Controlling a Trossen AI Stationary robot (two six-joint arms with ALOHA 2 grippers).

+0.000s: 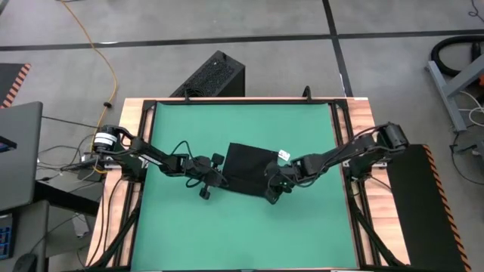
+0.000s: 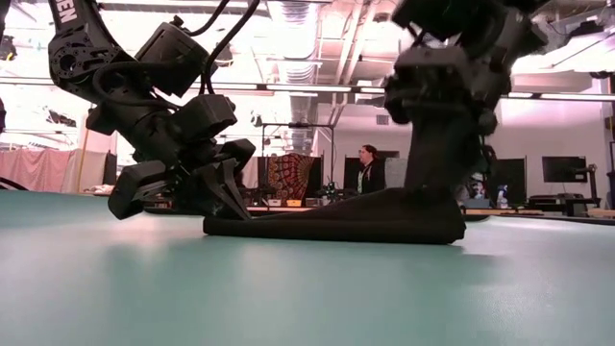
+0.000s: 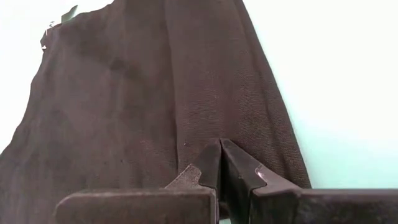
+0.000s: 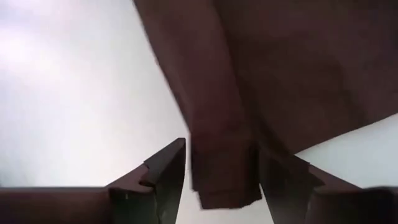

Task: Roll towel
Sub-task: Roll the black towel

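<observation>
High view: left end effector [image 1: 212, 181] clenched, tip at the towel's [image 1: 249, 168] left edge, nothing pinched as far as I can tell. Towel sits mid mat [image 1: 174, 234] on the surface, black, flat-ish w/ a folded band along its near edge, white tag [image 1: 284, 155] at far-right corner. Right end effector [image 4: 217, 180] released, fingers straddling the folded band's end. Step looks like an early roll, first turn just made. Next prob needs both to re-grip the band & turn it over evenly.
</observation>
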